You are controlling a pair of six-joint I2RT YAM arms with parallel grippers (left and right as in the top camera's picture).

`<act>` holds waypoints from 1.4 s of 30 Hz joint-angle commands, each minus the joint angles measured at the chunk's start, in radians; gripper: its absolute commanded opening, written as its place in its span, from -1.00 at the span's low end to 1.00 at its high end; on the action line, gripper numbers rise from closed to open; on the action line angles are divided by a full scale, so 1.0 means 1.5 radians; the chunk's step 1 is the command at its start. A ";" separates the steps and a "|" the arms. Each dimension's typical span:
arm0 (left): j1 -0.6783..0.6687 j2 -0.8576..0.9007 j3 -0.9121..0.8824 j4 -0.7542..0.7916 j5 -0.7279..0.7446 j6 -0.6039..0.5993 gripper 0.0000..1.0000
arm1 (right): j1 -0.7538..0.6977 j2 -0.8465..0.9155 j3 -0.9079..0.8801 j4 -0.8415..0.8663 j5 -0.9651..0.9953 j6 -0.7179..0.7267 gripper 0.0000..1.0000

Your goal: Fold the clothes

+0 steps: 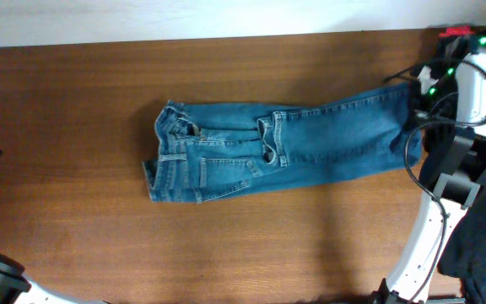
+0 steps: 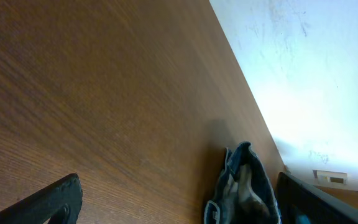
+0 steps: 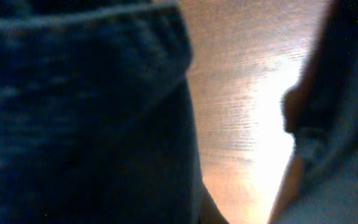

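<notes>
Jeans (image 1: 285, 148) lie flat mid-counter (image 1: 74, 101), long axis across the table, the fold in the legs at the right end effector (image 1: 415, 118), the nearer one. Left wrist: the left end effector (image 2: 178, 186) is spread open, with denim ahead. Right wrist: blurred denim close up, so I cannot tell its grip.

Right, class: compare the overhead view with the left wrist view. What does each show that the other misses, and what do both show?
Only overhead: the jeans with the legs folded back, pockets up, with the right arm at the fold in the legs. Only left wrist: a low, end-on look at the jeans' near end, plus a small plate on the wall. Both: the jeans and the table.
</notes>
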 commanded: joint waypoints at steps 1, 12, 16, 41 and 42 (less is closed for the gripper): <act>0.001 0.004 0.011 -0.006 -0.002 0.013 0.98 | 0.046 -0.077 0.072 -0.007 -0.020 0.030 -0.92; -0.004 0.004 0.011 -0.017 -0.066 0.013 0.99 | 0.381 -0.166 0.081 0.003 -0.017 0.100 -0.92; -0.010 0.004 0.011 -0.018 -0.066 0.013 0.98 | 0.516 -0.164 0.081 0.062 0.000 0.133 -0.93; -0.045 0.004 0.011 -0.016 -0.071 0.013 0.98 | 0.800 -0.004 0.059 0.167 0.034 0.067 -0.89; -0.045 0.004 0.011 -0.016 -0.071 0.013 0.98 | 0.801 -0.004 0.059 0.175 0.028 0.066 -0.78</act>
